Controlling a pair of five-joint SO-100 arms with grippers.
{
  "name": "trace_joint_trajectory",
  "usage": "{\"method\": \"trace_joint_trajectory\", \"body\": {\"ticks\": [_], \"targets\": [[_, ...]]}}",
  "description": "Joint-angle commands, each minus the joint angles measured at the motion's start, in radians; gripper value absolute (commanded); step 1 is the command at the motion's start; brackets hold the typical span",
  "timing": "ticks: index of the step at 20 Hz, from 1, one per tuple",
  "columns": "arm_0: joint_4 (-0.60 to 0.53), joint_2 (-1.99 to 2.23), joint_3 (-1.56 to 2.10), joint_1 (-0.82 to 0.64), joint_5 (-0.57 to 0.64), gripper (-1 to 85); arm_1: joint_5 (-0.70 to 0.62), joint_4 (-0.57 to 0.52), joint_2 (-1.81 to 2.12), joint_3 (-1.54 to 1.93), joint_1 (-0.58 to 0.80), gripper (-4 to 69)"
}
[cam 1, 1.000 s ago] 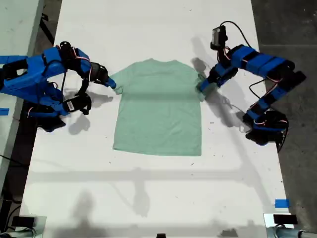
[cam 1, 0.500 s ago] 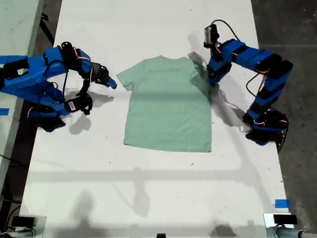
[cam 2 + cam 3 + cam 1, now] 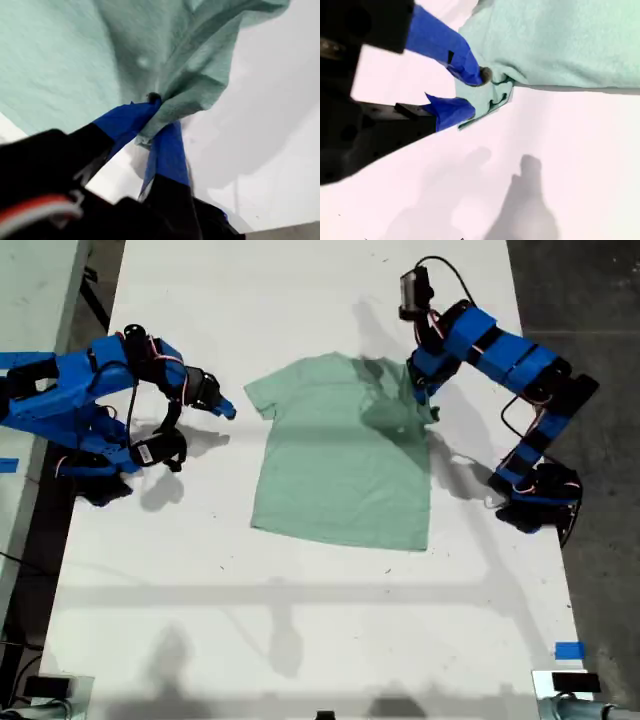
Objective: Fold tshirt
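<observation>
Since a second ago, the tshirt (image 3: 340,470) has slid across the table (image 3: 300,640) toward 3 o'clock in the exterior view, away from the second gripper (image 3: 224,409). The first gripper (image 3: 424,400) has gone up and toward 12 o'clock, and it took a sleeve (image 3: 200,95) with it.

Now the first gripper is shut tight on that sleeve. The cloth is bunched up between its two blue jaws and hangs in folds above the white table. In the exterior view this gripper is at about 2 o'clock from the middle of the shirt.

The rest of the shirt lies flat near the middle of the table, with its neck toward 12 o'clock.

The second gripper is at about 10 o'clock from the shirt. Its jaws are apart. The corner of the other sleeve (image 3: 492,97) lies on the table, a little beyond and below their tips, but it is not squeezed.
</observation>
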Motion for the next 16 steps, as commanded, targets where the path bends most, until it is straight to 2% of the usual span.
{"method": "trace_joint_trajectory", "body": {"ticks": [1, 4, 7, 8, 9, 10, 12, 16], "targets": [[-0.017, 0.023, -0.032, 0.014, -0.009, 8.0, 0.081, 0.049, -0.078, -0.308, -0.129, -1.5], [-0.023, 0.023, -0.031, 0.015, -0.011, 8.1, 0.138, 0.028, -0.275, -0.505, -0.210, -1.5], [-0.025, 0.023, -0.031, 0.015, -0.012, 8.3, 0.172, -0.066, -0.453, -0.555, -0.236, 0.7], [-0.025, 0.023, -0.031, 0.015, -0.012, 8.4, 0.172, -0.074, -0.523, -0.581, -0.238, 10.6], [-0.025, 0.023, -0.031, 0.015, -0.012, 9.2, 0.161, -0.075, -0.577, -0.603, -0.239, 35.1], [-0.025, 0.023, -0.031, 0.015, -0.014, 10.3, 0.160, -0.078, -0.597, -0.606, -0.242, 36.4], [-0.025, 0.023, -0.032, 0.008, -0.017, 11.3, 0.161, -0.058, -0.546, -0.606, -0.250, 32.3], [-0.014, 0.029, -0.052, -0.003, -0.017, 9.6, 0.130, 0.130, -0.252, -0.586, -0.225, 28.5]]}}
